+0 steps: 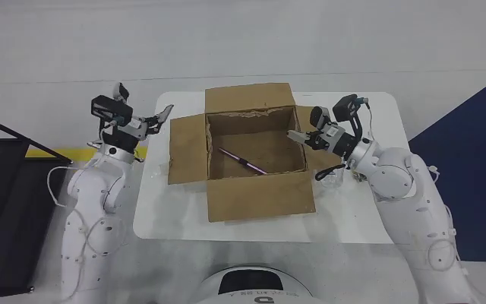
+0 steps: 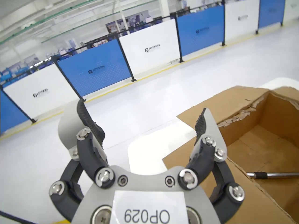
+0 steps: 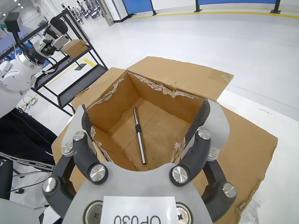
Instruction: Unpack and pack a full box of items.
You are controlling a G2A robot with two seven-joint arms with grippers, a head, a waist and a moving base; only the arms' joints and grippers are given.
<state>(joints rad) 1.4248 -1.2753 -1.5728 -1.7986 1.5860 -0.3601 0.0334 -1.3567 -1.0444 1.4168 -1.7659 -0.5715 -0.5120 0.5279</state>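
Observation:
An open cardboard box (image 1: 258,196) (image 2: 254,117) (image 3: 163,78) stands in the middle of the white table (image 1: 152,213), all flaps folded out. On its floor lies a thin metal rod (image 1: 243,161) (image 2: 273,175) (image 3: 139,136) with a dark grip. My left gripper (image 1: 161,118) (image 2: 142,115) is held open at the table's left edge, with nothing between its fingers. My right gripper (image 1: 295,137) (image 3: 144,110) is open at the box's right rim, above the interior, empty.
A black metal rack (image 3: 77,71) with a small carton stands on the floor beyond the table's left side. Crumpled clear plastic (image 1: 328,178) lies on the table by the right flap. Bare table shows along the front edge and at the far right.

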